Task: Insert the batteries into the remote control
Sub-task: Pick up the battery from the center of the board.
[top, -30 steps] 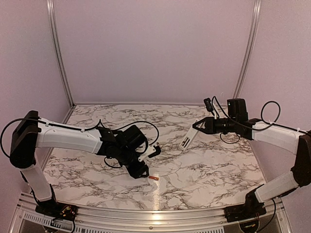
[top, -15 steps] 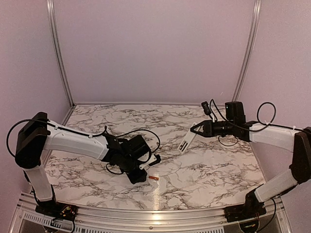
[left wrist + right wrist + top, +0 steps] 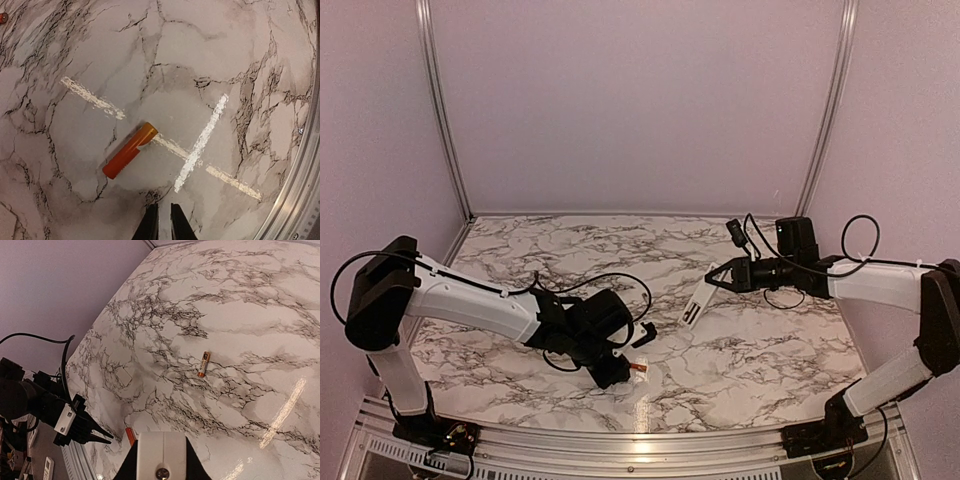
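One copper-orange battery [image 3: 130,150] lies on the marble just ahead and to the left of my left gripper [image 3: 161,220]. Its black fingers are slightly open and hold nothing. In the top view this battery [image 3: 640,368] lies just right of the left gripper [image 3: 622,376]. My right gripper [image 3: 717,279] is shut on the white remote control [image 3: 697,302] and holds it tilted above the table's middle. In the right wrist view the remote's white end [image 3: 161,450] sits between the right gripper's [image 3: 160,462] fingers. A second battery [image 3: 202,363] lies on the marble beyond it.
A small flat white piece [image 3: 123,375] lies on the marble near the second battery. Streaks of reflected light cross the table by the left gripper. The metal front rail [image 3: 295,200] runs close by. Cables [image 3: 620,262] trail from the left wrist.
My left gripper has moved right and nearer the front edge, up to the battery. My right gripper has carried the remote slightly left and lower.
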